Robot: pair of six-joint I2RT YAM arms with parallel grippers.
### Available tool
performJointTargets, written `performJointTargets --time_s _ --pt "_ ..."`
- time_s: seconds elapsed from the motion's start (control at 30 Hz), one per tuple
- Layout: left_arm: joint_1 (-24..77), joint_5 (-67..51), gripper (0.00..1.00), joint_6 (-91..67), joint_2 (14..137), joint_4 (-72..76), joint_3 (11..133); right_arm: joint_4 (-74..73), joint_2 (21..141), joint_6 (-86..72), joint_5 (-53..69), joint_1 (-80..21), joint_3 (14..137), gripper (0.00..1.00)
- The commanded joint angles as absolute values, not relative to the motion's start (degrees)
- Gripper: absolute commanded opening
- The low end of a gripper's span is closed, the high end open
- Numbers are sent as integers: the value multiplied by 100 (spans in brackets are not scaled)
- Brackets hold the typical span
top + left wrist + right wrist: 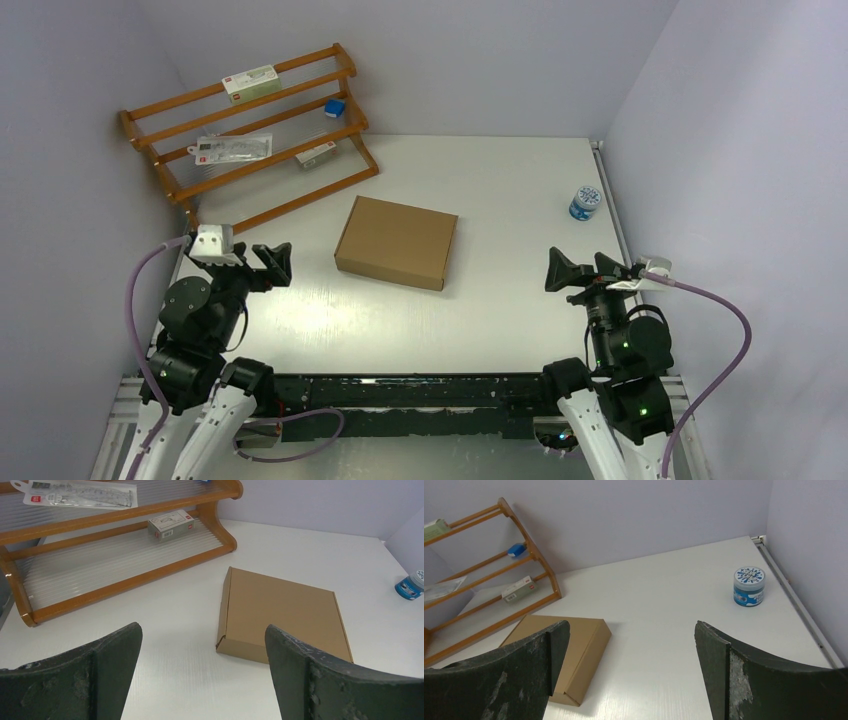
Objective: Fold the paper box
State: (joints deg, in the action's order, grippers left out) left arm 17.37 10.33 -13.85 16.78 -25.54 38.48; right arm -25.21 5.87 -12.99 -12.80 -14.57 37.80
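The paper box [397, 241] is a shallow, closed brown cardboard box lying flat near the middle of the white table. It also shows in the left wrist view, paper box [282, 612], and partly behind a finger in the right wrist view, paper box [584, 650]. My left gripper [263, 260] hovers open at the left, well short of the box, with nothing between its fingers. Over at the right my right gripper [582, 270] is open too, empty, and far from the box.
A wooden tiered rack [250, 140] with small packets and a blue cube stands at the back left. A blue-and-white round tub [586, 201] sits near the right wall. Walls enclose the table on the left, back and right.
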Motion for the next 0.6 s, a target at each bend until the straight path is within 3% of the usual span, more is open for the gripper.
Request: performJointTargets --time_s 0.0,0.57 --pt "1670 901 97 -1293 1741 -2385 3806 -2523 486 -1305 -1222 -1442 3707 100" --pt "1655 836 97 -1282 1854 -2373 3788 -2522 457 -1344 -1286 -1448 3691 100"
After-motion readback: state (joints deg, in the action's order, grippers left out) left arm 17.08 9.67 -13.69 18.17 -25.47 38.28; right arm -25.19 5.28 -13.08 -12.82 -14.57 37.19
